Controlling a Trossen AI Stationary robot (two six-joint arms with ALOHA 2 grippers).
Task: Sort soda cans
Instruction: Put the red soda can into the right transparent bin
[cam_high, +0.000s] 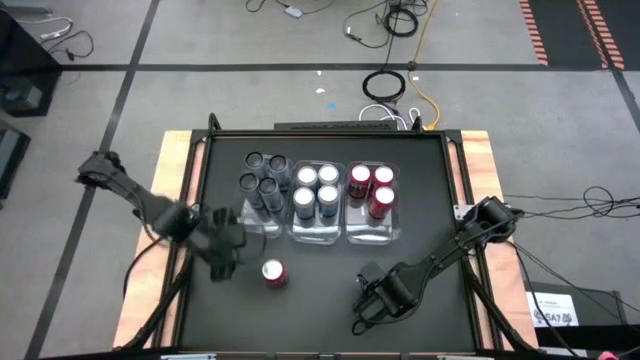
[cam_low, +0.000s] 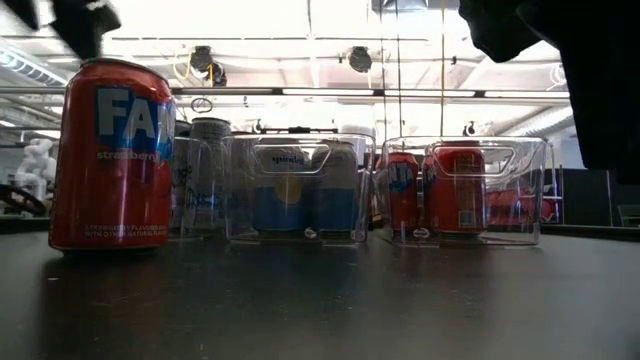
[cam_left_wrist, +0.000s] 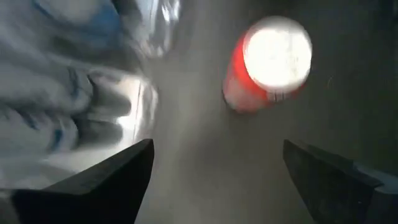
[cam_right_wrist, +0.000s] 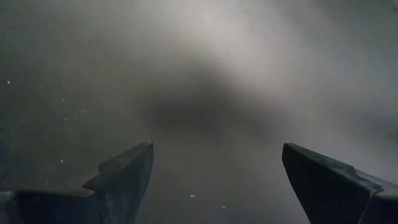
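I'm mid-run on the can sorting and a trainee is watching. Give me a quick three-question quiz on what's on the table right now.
1. True or false: the loose red can stands inside a bin.
2. How many red cans are in the right-hand bin? A) two B) three C) four
3. Which pincer is nearer the loose red can?

Key:
1. False; it stands on the black table, outside the bins.
2. B.
3. The left pincer, open beside it; the right pincer is open over bare table.

Red can (cam_high: 274, 273) with silvery top at 6 o'clock of three clear bins (cam_high: 371, 236) holding dark grey, blue-silver and red cans; black table (cam_high: 320, 310).
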